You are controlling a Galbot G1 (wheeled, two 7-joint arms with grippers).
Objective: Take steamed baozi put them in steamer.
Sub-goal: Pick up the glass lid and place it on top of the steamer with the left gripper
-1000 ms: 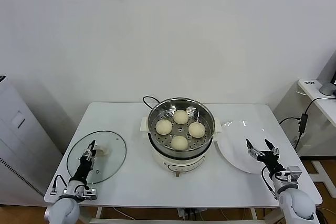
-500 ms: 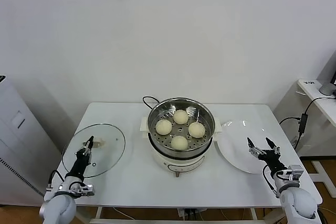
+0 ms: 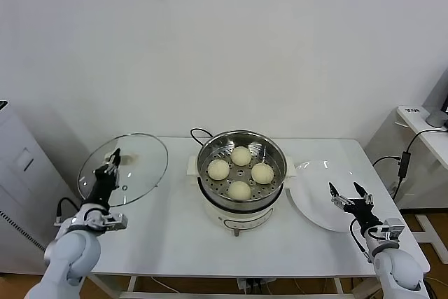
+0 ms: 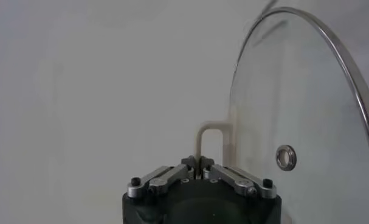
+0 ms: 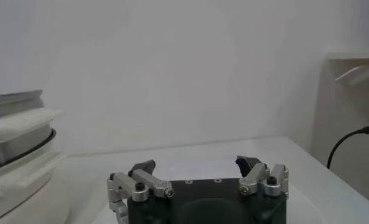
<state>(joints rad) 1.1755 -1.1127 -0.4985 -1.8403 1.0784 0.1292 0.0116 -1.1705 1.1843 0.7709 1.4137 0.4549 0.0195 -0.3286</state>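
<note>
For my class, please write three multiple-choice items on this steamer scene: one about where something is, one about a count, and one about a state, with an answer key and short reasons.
1. Where is the white plate?
A. On the steamer's left
B. On the table beside the steamer, on the robot's right
C. On the glass lid

2. How many baozi lie in the steamer?
A. Two
B. Three
C. Four

3. What state is the glass lid in?
A. Flat on the table
B. Held up tilted by its handle in the left pincer
C. Sitting on the steamer

Key:
1 B: the plate lies right of the cooker, near the open right pincer.
2 C: four cream-white buns sit on the perforated floor.
3 B: the left pincer is shut on the lid's white handle.
</note>
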